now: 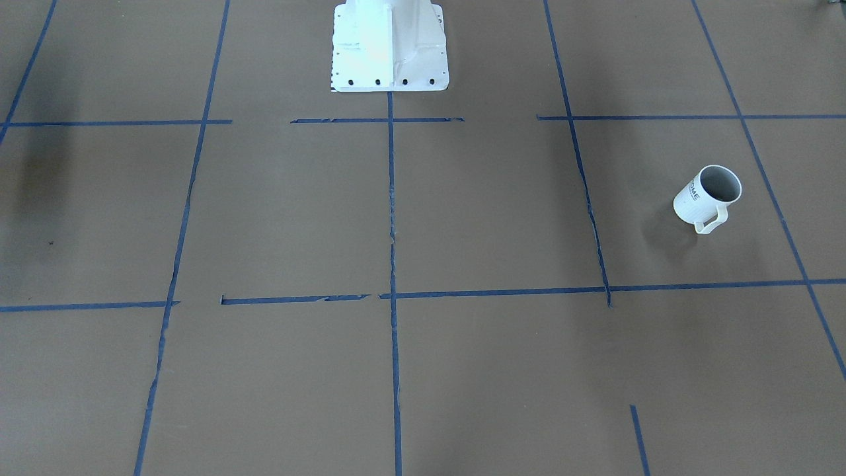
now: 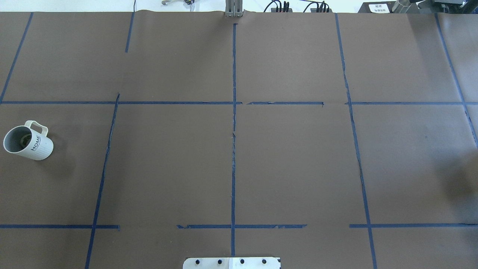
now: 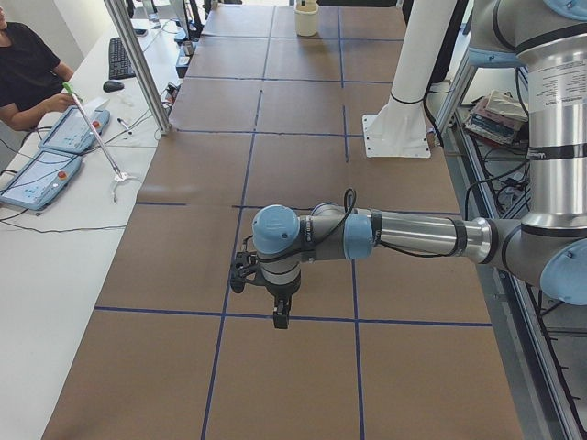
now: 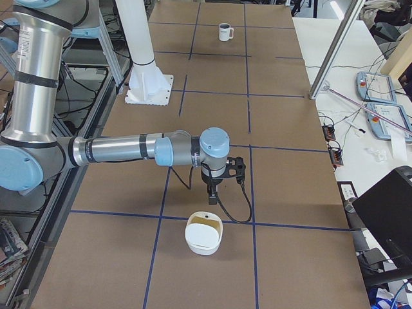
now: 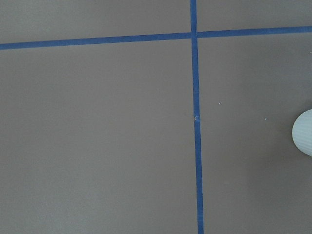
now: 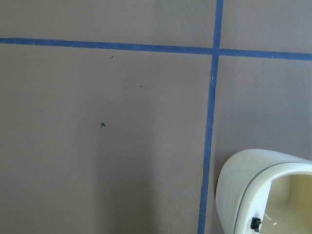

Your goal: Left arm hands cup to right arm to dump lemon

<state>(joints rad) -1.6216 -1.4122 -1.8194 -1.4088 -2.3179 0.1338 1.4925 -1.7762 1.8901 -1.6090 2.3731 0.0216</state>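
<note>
State of left claw and right claw couldn't be told. The cup, lemon inside, stood far beyond right claw.

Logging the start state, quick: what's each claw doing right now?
Left claw: cannot be told; only a side view shows it.
Right claw: cannot be told; likewise only a side view.
</note>
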